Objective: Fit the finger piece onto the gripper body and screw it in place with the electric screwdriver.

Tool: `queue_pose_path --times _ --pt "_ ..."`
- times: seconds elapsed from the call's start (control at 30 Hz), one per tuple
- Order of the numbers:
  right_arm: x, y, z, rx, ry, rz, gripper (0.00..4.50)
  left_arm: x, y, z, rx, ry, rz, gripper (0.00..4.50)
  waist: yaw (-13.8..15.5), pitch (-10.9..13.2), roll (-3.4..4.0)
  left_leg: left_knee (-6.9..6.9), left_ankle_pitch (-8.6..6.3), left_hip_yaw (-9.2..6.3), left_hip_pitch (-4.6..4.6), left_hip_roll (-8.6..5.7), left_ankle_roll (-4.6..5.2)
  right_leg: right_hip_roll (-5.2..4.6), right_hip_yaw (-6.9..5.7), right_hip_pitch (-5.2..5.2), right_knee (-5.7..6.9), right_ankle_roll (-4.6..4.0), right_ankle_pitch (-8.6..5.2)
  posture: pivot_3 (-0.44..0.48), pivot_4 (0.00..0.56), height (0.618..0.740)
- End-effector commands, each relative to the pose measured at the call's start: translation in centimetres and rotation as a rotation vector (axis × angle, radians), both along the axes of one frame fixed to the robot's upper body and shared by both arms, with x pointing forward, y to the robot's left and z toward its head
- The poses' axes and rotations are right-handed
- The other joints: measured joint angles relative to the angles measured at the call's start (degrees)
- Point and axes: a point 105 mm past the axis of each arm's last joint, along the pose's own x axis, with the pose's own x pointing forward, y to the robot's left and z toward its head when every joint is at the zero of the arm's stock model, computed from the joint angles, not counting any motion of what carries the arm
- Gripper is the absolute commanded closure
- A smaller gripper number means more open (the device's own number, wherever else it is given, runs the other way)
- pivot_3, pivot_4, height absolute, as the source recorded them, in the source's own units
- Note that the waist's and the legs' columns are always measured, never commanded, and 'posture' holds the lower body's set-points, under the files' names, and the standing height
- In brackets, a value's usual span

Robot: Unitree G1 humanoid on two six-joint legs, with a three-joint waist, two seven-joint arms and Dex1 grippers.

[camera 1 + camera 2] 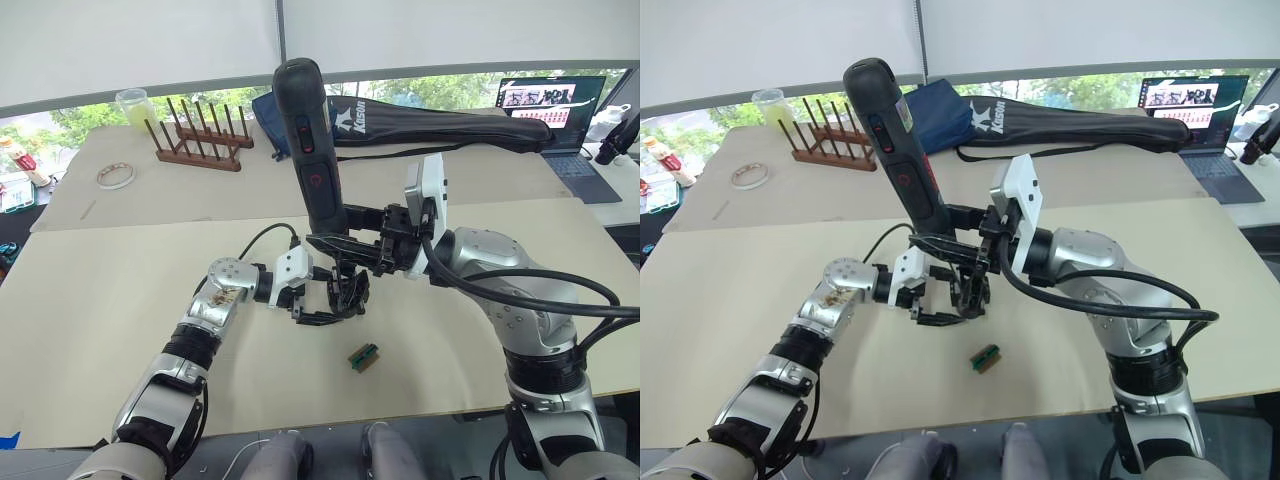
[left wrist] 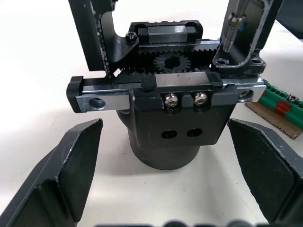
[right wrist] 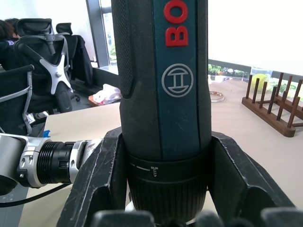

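My right gripper (image 1: 335,243) is shut on the electric screwdriver (image 1: 310,140), a thick black tool held nearly upright over the table's middle. In the right wrist view its fingers (image 3: 102,165) clamp the tool's collar. The thin metal bit (image 2: 233,26) comes down beside the black finger piece (image 2: 258,33), which stands on one end of the gripper body's rail. The gripper body (image 2: 165,127), a small black block with a rack and gear on top, rests on the table. My left gripper (image 2: 164,125) is open, one finger on each side of the body with a gap at both.
A tiny green block (image 1: 363,357) on a brown scrap lies just in front of the body. At the back stand a wooden peg rack (image 1: 200,140), a tape roll (image 1: 117,176), a plastic cup (image 1: 135,105), a long black bag (image 1: 440,125) and an open laptop (image 1: 555,110).
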Motion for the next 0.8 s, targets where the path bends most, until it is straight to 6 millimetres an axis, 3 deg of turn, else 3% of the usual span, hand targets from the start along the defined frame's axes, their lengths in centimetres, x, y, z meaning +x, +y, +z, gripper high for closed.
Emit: queue_pose_path --times 0.03,0.4,0.8 --pt "-1.10 0.00 1.83 0.035 -0.102 0.025 2.54 0.15 0.04 0.86 -0.003 -0.037 -0.005 0.00 0.00 0.00 0.00 0.00 0.00 0.00 0.00 0.00 0.00 0.00 0.00 0.00 0.00 0.00 0.00 0.000 0.150 0.740" --pt "-1.06 0.00 0.84 0.036 -0.096 0.023 2.54 0.29 0.24 0.92 -0.002 -0.036 0.004 0.00 0.02 0.00 0.00 0.00 0.00 0.00 0.00 0.00 0.00 0.00 0.00 0.00 0.00 0.00 0.00 0.000 0.150 0.740" --pt "-0.96 0.02 1.48 0.035 -0.107 0.019 2.54 -0.09 -0.01 0.91 -0.012 -0.033 -0.003 0.00 0.00 0.00 0.00 0.00 0.00 0.00 0.00 0.00 0.00 0.00 0.00 0.00 0.00 0.00 0.00 0.000 0.150 0.740"
